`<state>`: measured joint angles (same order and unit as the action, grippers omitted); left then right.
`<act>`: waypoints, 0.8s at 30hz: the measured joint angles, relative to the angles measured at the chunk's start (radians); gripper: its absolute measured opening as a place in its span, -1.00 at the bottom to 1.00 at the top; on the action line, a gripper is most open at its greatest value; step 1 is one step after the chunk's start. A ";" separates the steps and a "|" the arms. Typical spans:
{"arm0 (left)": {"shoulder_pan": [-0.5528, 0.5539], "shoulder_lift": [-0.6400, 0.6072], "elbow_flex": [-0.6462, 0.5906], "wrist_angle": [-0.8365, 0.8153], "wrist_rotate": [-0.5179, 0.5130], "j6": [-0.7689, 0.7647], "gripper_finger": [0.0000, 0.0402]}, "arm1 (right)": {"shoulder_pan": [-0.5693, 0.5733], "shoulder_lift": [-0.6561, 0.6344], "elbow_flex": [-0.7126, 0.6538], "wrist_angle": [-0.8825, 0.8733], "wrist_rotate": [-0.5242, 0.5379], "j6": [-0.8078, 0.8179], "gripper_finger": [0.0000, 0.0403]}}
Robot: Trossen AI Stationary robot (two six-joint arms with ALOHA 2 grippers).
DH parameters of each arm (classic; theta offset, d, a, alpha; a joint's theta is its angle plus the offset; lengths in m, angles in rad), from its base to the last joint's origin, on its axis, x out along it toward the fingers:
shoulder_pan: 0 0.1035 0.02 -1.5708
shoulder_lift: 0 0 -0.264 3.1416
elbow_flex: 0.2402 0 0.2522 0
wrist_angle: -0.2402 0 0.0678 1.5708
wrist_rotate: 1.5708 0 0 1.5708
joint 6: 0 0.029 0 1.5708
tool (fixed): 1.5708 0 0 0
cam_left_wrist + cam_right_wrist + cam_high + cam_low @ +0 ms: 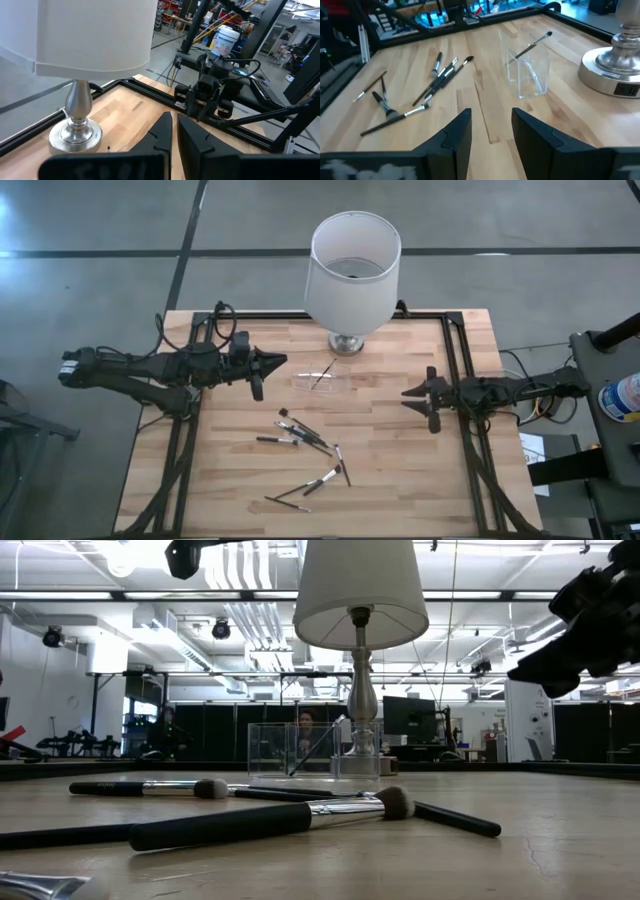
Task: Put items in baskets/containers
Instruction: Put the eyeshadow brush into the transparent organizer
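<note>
Closest to the low camera lies one long black-handled brush (270, 822) with a silver collar and a soft tuft, flat on the desk, more brushes crossing behind it. From above, the loose brushes (305, 455) scatter across the middle of the desk and down toward the near edge, some touching, some overlapping. One brush (322, 374) already leans tilted inside the clear holder (322, 380), which sits just in front of the lamp (350, 270) near the far edge.

These look light, thin and stiff, and I'd expect the smooth round handles to roll or slip under a sloppy pinch. Best bet is mid-handle, across its length, on a brush lying clear of the others; the tufts are soft and give no purchase. The holder looks light too and could slide or tip if nudged.

Left end effector (275, 361) hangs near the desk's left edge, pointing in toward the holder, fingers (162, 135) pressed nearly together with nothing between them. Right end effector (412, 393) reaches in from the right edge, level and pointing inward, fingers (457, 132) spread apart and empty, with the holder and the scattered brushes ahead of it. Neither touches a brush, so plenty is left to do.
</note>
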<state>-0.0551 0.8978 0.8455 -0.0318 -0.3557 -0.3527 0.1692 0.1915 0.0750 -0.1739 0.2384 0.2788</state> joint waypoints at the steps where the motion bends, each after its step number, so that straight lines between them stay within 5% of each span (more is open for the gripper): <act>1: 0.000 0.000 0.000 0.001 0.000 0.000 -0.90 | 0.000 0.002 0.000 -0.001 0.000 0.000 -0.33; 24: 0.001 0.000 0.000 0.025 -0.074 -0.095 -0.90 | 0.001 0.001 0.001 0.000 -0.003 0.001 -0.33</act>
<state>-0.0540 0.8982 0.8455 -0.0071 -0.4295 -0.4477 0.1699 0.1925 0.0761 -0.1738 0.2356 0.2798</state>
